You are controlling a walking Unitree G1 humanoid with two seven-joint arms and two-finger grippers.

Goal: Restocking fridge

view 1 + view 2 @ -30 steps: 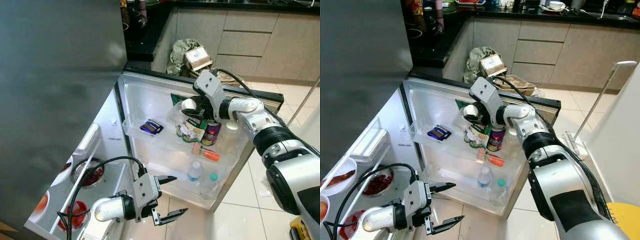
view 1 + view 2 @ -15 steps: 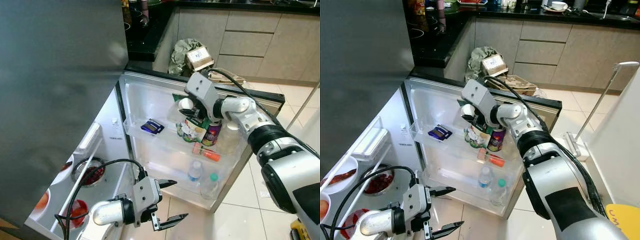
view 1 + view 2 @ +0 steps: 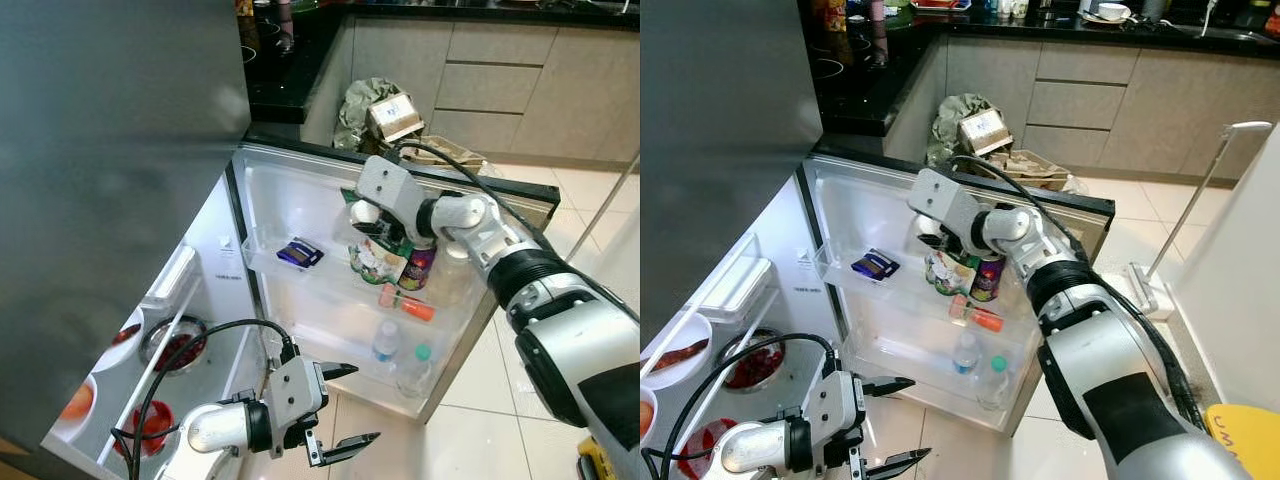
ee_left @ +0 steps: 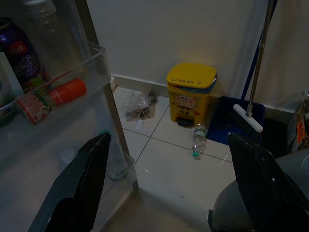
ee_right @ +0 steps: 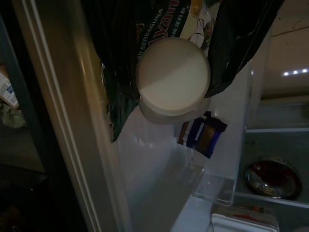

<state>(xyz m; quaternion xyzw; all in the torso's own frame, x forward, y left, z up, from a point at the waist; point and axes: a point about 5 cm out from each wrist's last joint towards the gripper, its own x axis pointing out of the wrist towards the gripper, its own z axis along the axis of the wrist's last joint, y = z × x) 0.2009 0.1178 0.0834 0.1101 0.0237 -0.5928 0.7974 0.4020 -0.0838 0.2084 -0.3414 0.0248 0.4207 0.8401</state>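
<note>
A white-lidded jar (image 3: 364, 212) is gripped between the fingers of the right gripper (image 3: 372, 222), closed on its sides, as the right wrist view confirms. It is held over the upper shelf of the open fridge door (image 3: 300, 190), just above a green packet (image 3: 378, 262) and a purple can (image 3: 422, 268) already stocked there. A small blue packet (image 3: 297, 254) lies farther along the same shelf, and 2 bottles (image 3: 386, 342) stand in the lower shelf. The step in hand is judged to be the placing of the jar. A free spot beside the packets must be found, the jar lowered upright, and the fingers released. The left gripper (image 3: 338, 410) hangs idle low by the fridge, its fingers spread wide and empty.
</note>
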